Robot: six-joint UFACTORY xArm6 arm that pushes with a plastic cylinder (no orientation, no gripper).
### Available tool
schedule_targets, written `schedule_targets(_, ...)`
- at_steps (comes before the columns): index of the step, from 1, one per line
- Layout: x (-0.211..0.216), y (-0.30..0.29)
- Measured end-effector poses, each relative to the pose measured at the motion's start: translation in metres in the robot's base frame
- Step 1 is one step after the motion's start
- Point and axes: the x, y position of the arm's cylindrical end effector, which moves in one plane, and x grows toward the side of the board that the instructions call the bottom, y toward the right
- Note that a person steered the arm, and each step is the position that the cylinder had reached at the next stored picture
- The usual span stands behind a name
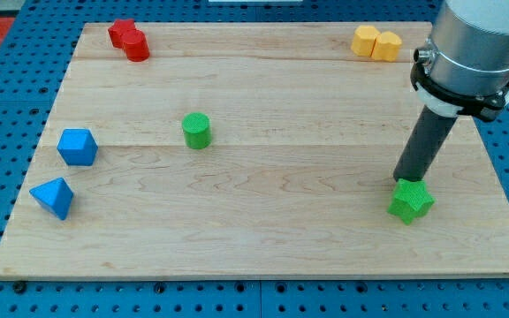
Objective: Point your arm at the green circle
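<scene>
green circle [196, 130], upright, board's left-centre

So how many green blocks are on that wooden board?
2. The green circle stands left of the board's middle. The green star-shaped block lies near the view's bottom right, with my tip touching its upper edge. None seems hidden.

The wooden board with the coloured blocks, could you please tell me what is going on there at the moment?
A single robot arm with a dark rod is working over the wooden board. My tip sits at the view's right, right against the upper edge of the green star-shaped block. The green circle, which I am meant to point at, stands untouched far off toward the view's left. Two blue blocks lie at the left edge, two red blocks at top left and two yellow blocks at top right.
</scene>
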Motion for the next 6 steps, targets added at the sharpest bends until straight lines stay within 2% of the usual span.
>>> schedule_targets(1,0.0,0.0)
schedule_targets(2,0.02,-0.003)
schedule_targets(3,0.019,-0.022)
schedule_targets(5,-0.096,-0.172)
schedule_targets(6,-0.136,-0.249)
